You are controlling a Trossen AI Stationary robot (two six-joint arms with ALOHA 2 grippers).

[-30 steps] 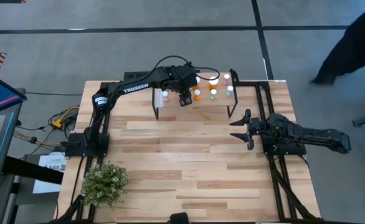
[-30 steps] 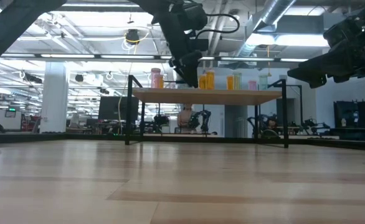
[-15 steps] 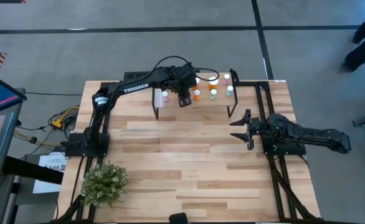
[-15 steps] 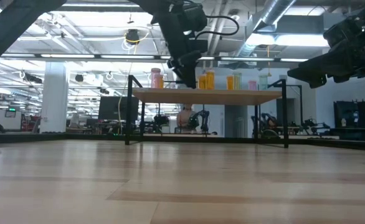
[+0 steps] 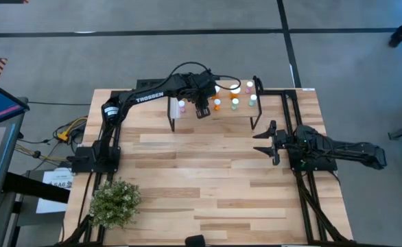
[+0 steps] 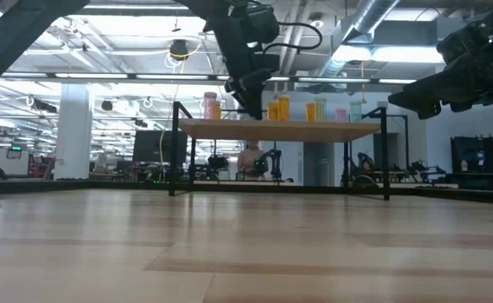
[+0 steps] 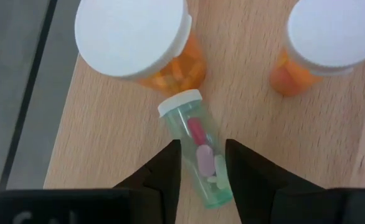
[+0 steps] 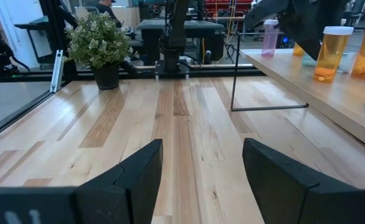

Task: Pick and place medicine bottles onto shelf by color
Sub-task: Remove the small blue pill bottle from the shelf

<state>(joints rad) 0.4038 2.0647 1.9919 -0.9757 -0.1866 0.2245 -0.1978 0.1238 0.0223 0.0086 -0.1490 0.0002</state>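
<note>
Grasp step, by the look of it, at 12 o'clock on worktop (image 5: 208, 178), on top of shelf (image 7: 108, 143). Hangs there above the planks: left gripper (image 5: 202, 110), set directly astride pale green bottle (image 7: 201, 155). Lies on its side, that bottle, not upright like its neighbours. Points its white cap away from the wrist toward large orange bottle (image 7: 132, 37), cap almost touching that bottle's base. Runs its long axis straight out ahead of the gripper, so crosswise to the closing line, which suits a pinch across the body. Stands a little off to the other side: second orange bottle (image 7: 329, 43), clear of the grasp. Clamped firm on the green bottle or merely enclosing it: cannot tell.

Waits at 3 o'clock of the worktop, well apart from the shelf: right gripper (image 5: 269, 140), released and spread wide with nothing between. Far nearer to the bottle, then, the left arm. Likely calls next for a straight lift, minding the large orange bottle crowding the cap end.
</note>
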